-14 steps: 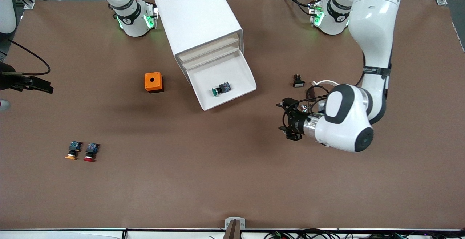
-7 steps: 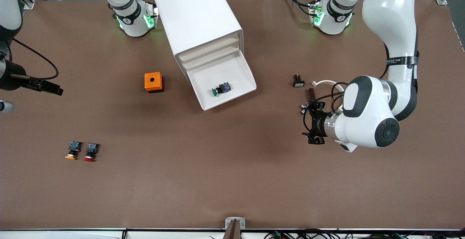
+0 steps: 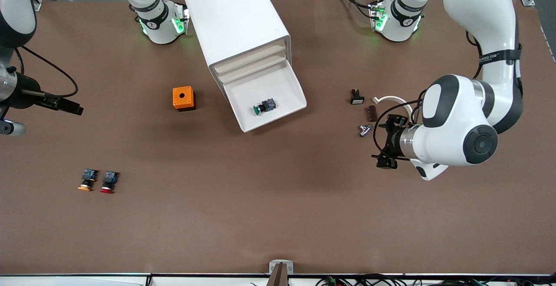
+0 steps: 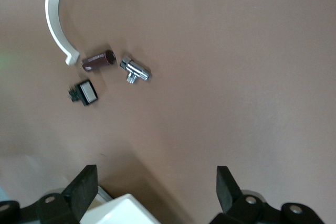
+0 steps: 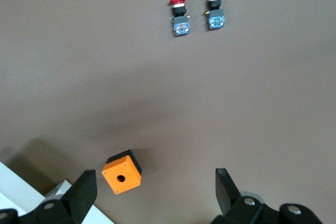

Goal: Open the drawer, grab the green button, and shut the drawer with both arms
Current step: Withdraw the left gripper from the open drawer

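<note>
With the wide shallow white plastic drawer (image 3: 266, 99) pulled out, the green-capped push button (image 3: 263, 106) inside awaits picking; both black two-finger grippers (left gripper (image 3: 385, 140), right gripper (image 3: 65, 104)) are held open, well apart from the drawer.

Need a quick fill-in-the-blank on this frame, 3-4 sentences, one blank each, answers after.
1. The green-capped button lies inside the cabinet's ____ drawer, which is pulled open.
2. The cube-shaped box with a hole in its top, between the cabinet and the right arm's end of the table, is coloured ____.
3. Beside the orange-capped button lies a button with a ____ cap.
4. The left gripper and the right gripper are both ____ and hold nothing.

Missing words: bottom; orange; red; open
</note>
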You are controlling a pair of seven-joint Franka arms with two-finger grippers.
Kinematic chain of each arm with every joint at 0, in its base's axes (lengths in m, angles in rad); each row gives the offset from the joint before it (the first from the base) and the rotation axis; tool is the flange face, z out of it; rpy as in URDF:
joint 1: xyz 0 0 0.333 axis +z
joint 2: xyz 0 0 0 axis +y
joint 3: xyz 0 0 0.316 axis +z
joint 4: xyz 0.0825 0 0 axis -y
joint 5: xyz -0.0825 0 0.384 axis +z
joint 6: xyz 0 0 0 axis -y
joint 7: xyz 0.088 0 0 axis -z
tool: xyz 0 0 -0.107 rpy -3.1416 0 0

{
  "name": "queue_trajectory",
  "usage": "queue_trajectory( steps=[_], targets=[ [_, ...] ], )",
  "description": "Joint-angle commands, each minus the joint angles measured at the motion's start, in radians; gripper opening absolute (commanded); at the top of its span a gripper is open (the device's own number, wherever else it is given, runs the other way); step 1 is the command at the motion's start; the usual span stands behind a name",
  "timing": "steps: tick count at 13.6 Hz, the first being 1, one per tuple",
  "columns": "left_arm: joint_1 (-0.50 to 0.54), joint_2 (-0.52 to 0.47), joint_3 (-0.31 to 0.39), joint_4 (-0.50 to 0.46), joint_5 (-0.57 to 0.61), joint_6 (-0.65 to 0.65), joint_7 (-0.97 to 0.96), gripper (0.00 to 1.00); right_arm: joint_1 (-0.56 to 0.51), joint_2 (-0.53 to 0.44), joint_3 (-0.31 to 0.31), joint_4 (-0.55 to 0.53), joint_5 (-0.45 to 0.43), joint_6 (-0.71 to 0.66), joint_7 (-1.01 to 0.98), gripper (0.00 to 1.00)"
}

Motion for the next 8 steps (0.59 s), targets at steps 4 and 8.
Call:
queue_trajectory(
  steps=[4,8],
  targets=[
    [0.008,-0.113,-0.005,-0.029,0.129,-0.066,0.295,0.99,0.193,-0.005,0.000,0.001,0.004,0.004,0.325,1.00],
    [0.025,-0.153,0.000,-0.032,0.161,-0.098,0.476,0.99,0.305,0.033,-0.002,-0.013,0.064,0.104,0.546,1.00]
  ],
)
